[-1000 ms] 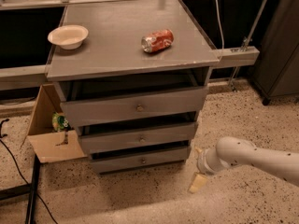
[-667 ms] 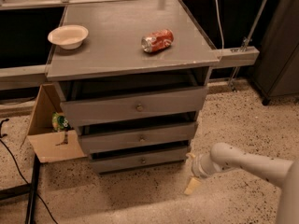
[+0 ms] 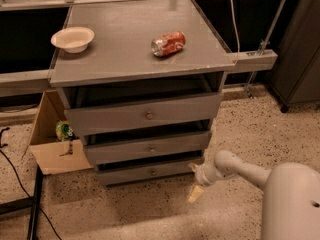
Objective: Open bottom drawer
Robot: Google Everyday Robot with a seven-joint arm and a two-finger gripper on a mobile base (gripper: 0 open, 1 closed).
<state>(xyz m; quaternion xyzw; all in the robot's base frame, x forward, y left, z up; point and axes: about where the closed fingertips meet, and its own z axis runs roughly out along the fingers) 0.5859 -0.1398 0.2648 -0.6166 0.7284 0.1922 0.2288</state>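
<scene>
The bottom drawer is the lowest of 3 grey fronts under the worktop; the gripper hangs at its 3 o'clock, just beside its right end; fingers spread apart, grasping nothing.

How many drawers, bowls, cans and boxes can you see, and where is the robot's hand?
Drawers: 3 (top drawer, middle drawer, bottom drawer)
Bowls: 1 (white bowl)
Cans: 1 (red can)
Boxes: 1 (cardboard box)
Total: 6
The robot's hand is low near the floor, just right of the bottom drawer.
</scene>
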